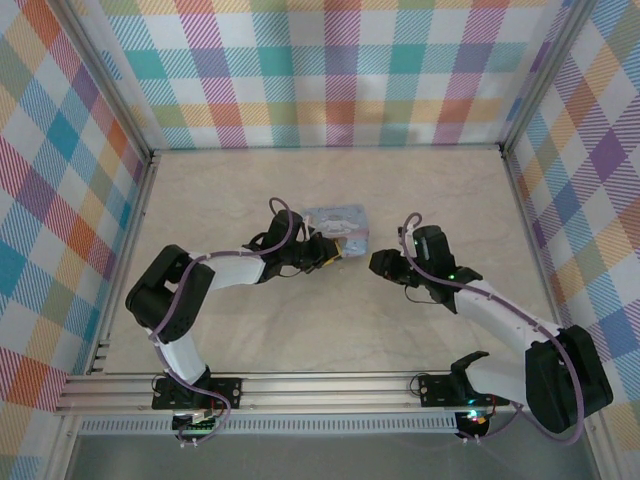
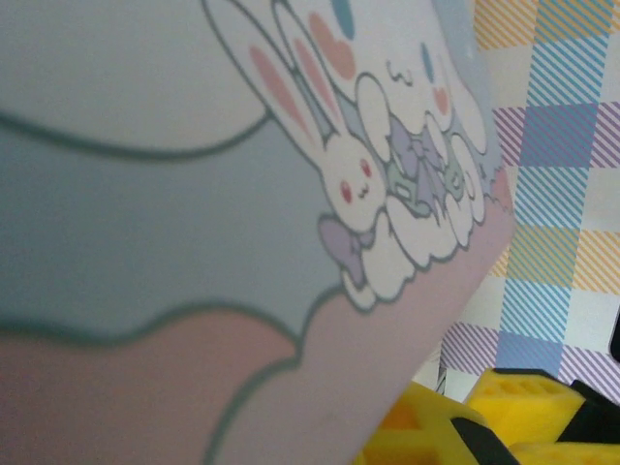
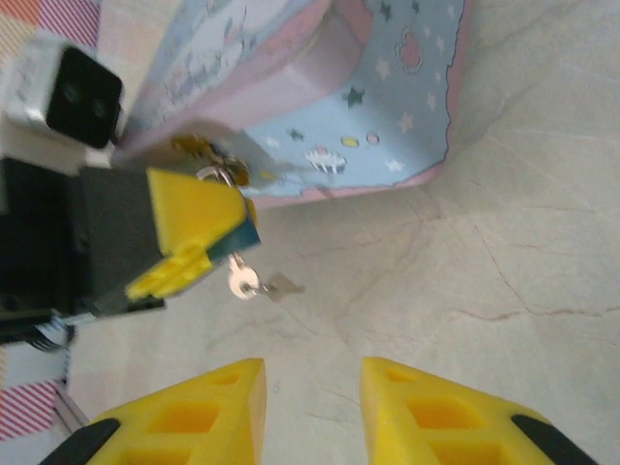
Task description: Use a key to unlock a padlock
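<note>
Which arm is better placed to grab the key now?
Right. The right gripper is open and faces the key just ahead; the left gripper is shut against the box by the padlock.

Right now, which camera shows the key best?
Right wrist: the key shows clearly just below the left gripper, near the box. From the top external it is too small to tell; the left wrist faces the box's cartoon side.

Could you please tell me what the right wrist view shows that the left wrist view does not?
Right wrist: the key, hanging below what looks like the padlock, the table, and the open right gripper. Left wrist: the rabbit print on the box. Both: the box and the shut left gripper.
</note>
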`<state>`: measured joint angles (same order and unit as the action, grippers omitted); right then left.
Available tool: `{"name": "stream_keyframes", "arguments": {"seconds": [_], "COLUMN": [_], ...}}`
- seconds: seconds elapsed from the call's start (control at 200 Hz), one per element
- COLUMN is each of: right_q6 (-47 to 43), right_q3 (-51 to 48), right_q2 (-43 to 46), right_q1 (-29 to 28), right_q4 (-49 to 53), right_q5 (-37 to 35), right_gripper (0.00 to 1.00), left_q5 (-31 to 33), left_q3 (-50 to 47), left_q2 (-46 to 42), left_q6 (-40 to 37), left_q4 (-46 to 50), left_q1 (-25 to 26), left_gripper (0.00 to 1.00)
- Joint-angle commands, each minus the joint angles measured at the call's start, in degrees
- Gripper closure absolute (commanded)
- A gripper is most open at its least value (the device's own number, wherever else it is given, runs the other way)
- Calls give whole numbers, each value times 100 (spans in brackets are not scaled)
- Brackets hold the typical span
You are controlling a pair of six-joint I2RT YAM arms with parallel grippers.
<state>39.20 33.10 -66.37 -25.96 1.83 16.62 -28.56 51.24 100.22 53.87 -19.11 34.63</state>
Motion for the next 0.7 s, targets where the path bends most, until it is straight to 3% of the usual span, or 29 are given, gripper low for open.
{"name": "stream_keyframes", "arguments": {"seconds": [0.0, 0.435, 0.695], "right_q6": [-798, -1750, -2165], "right_q3": [261, 870, 1338], "right_q2": [-14, -635, -1264], "right_q1": [-236, -1125, -1532], "right_q4": [498, 464, 579], "right_q5": [-219, -958, -1547], "right_gripper": [66, 54, 53], "left_q5": [52, 69, 52], "left_q3": [285, 362, 351], "left_q2": [-306, -256, -243], "left_q6": [-214, -175, -142], "left_q4": [258, 382, 366], "left_q1": [79, 105, 105], "left_gripper": [98, 97, 97]}}
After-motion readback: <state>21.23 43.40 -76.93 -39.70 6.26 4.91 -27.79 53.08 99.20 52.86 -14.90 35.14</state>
